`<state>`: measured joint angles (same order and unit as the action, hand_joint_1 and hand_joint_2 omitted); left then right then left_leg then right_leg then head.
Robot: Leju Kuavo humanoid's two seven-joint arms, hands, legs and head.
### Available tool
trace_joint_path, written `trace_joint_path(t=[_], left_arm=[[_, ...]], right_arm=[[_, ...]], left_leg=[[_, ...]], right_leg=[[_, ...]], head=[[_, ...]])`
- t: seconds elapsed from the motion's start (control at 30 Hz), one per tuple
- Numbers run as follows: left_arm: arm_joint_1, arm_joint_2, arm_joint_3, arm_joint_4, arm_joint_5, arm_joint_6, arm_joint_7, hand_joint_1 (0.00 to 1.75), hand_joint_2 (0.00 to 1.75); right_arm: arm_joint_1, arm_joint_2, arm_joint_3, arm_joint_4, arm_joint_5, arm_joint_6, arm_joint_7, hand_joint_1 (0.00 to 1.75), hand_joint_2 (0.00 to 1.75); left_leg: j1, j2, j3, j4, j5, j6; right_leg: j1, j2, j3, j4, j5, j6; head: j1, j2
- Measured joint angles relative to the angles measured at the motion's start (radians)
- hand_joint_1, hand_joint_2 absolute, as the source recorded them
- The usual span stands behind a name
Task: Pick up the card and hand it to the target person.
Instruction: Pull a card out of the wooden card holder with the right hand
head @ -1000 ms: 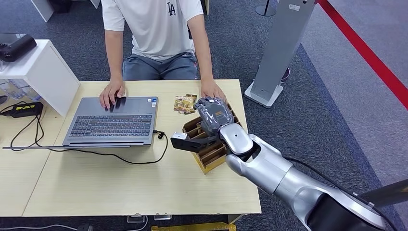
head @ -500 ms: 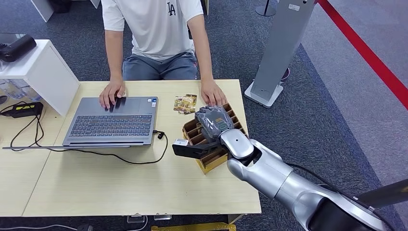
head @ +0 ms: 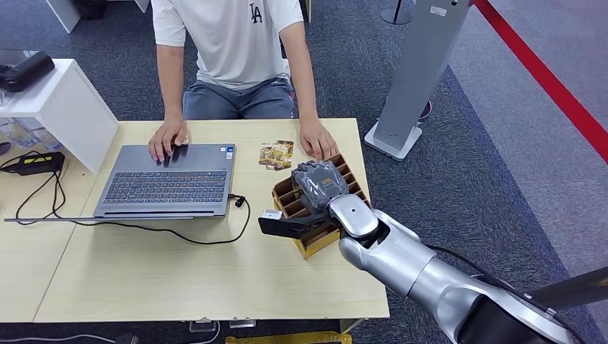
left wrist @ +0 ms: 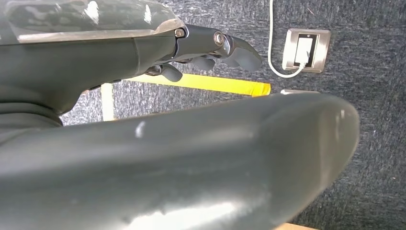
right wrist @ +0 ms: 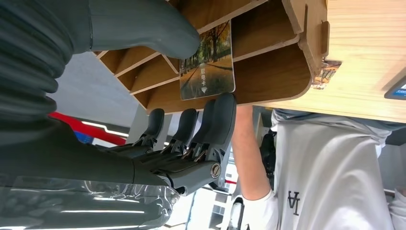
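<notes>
A wooden slotted card box (head: 310, 242) stands on the table's right side, with my right hand (head: 317, 183) lowered onto it. In the right wrist view a card (right wrist: 207, 62) printed with a tree-lined road stands in one slot of the box (right wrist: 268, 57). My thumb (right wrist: 143, 26) reaches to the card's corner, and the fingertips (right wrist: 222, 108) lie spread along the box wall by its opposite edge. Nothing is lifted. The person in a white shirt (head: 229, 36) sits across the table with a hand (head: 317, 140) just behind the box. My left hand (left wrist: 215, 45) hangs over the floor, holding nothing.
A grey laptop (head: 168, 179) with a black cable (head: 215, 236) lies left of the box, the person's other hand on it. Loose cards (head: 276, 154) lie on the table behind the box. A white cabinet (head: 61, 107) stands at far left, a grey pillar (head: 412, 79) at right.
My right hand has come down and slightly toward me onto the card box, then nearly stopped. The person and the laptop have not moved.
</notes>
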<state>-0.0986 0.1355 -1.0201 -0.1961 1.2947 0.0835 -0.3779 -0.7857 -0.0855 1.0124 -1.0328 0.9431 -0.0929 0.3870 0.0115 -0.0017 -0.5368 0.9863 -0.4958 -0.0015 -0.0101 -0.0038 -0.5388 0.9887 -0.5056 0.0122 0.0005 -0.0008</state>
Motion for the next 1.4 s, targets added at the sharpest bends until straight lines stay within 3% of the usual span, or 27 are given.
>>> trace_joint_path(t=[0.27, 0.43, 0.47, 0.6, 0.83, 1.4], left_arm=[[0.000, 0.000, 0.000, 0.000, 0.000, 0.000, 0.000, 0.00, 0.00], [0.000, 0.000, 0.000, 0.000, 0.000, 0.000, 0.000, 0.00, 0.00], [0.000, 0.000, 0.000, 0.000, 0.000, 0.000, 0.000, 0.00, 0.00], [0.000, 0.000, 0.000, 0.000, 0.000, 0.000, 0.000, 0.00, 0.00], [0.000, 0.000, 0.000, 0.000, 0.000, 0.000, 0.000, 0.00, 0.00], [0.000, 0.002, -0.001, 0.000, -0.009, -0.007, -0.011, 0.00, 0.00]], right_arm=[[0.000, 0.002, 0.000, 0.011, -0.001, -0.006, -0.001, 0.71, 1.75], [0.000, 0.002, 0.000, 0.014, -0.001, -0.006, -0.001, 0.88, 1.75], [0.000, 0.002, 0.000, 0.016, -0.001, -0.006, 0.000, 0.91, 1.75], [0.000, 0.002, 0.000, 0.021, -0.001, -0.006, 0.001, 1.40, 1.75], [0.000, 0.002, 0.000, 0.021, 0.000, -0.008, 0.008, 1.68, 1.75], [-0.002, -0.004, -0.003, -0.003, 0.004, -0.007, 0.029, 1.71, 1.75]], left_leg=[[0.000, 0.000, 0.000, 0.000, 0.000, 0.000], [0.000, 0.000, 0.000, 0.000, 0.000, 0.000], [0.000, 0.000, 0.000, 0.000, 0.000, 0.000], [0.000, 0.000, 0.000, 0.000, 0.000, 0.000], [0.000, 0.000, 0.000, 0.000, 0.000, 0.000], [0.000, 0.000, 0.000, 0.000, 0.000, 0.000]], right_leg=[[0.000, 0.000, 0.000, 0.000, 0.000, 0.000], [0.000, 0.000, 0.000, 0.000, 0.000, 0.000], [0.000, 0.000, 0.000, 0.000, 0.000, 0.000], [0.000, 0.000, 0.000, 0.000, 0.000, 0.000], [0.000, 0.000, 0.000, 0.000, 0.000, 0.000], [0.000, 0.000, 0.000, 0.000, 0.000, 0.000]], head=[[0.000, 0.000], [0.000, 0.000], [0.000, 0.000], [0.000, 0.000], [0.000, 0.000], [0.000, 0.000]])
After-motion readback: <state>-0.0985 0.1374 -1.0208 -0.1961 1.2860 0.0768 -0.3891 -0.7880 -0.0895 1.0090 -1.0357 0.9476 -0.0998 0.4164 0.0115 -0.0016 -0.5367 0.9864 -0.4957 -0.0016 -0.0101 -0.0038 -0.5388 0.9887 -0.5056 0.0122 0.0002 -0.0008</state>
